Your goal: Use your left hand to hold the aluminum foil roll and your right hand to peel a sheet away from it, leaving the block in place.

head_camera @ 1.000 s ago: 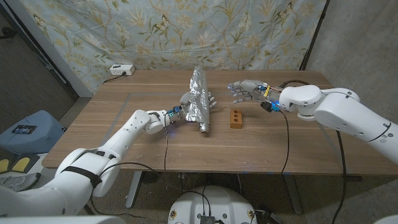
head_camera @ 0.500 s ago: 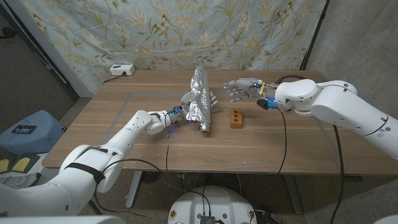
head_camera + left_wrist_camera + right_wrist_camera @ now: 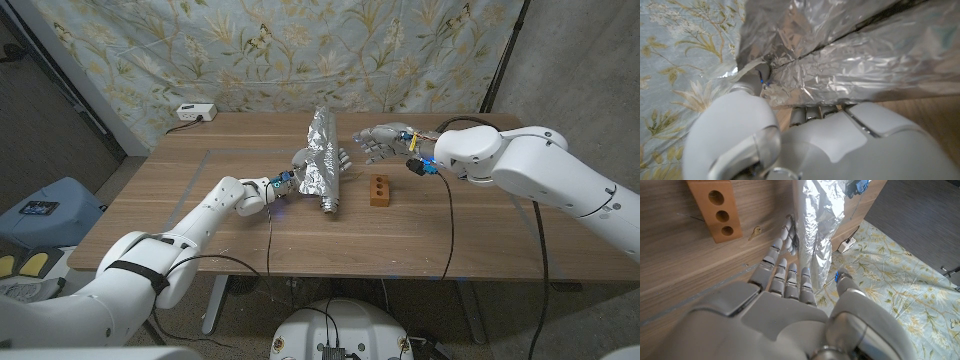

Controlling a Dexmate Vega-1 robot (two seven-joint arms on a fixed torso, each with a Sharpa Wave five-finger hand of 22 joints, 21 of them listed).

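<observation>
The aluminum foil roll (image 3: 326,183) is held up mid-table, with a crinkled sheet (image 3: 322,133) standing up from it. My left hand (image 3: 298,170) grips the roll from its left side, and its fingers (image 3: 341,160) wrap round the far side. In the left wrist view the foil (image 3: 850,55) is pressed close against my left hand (image 3: 815,145). My right hand (image 3: 384,143) hovers open just right of the sheet, fingers stretched toward it. In the right wrist view its fingers (image 3: 790,275) come close to the foil (image 3: 815,225); I cannot tell if they touch. The wooden block (image 3: 380,189) stands right of the roll.
A white power strip (image 3: 195,112) lies at the table's far left edge. The block (image 3: 715,207) has round holes in its face. A black cable (image 3: 452,220) hangs from my right arm across the table. A flowered curtain (image 3: 300,50) hangs behind.
My right hand has moved left, closer to the standing foil sheet. The left hand, the roll and the block have stayed where they were.
</observation>
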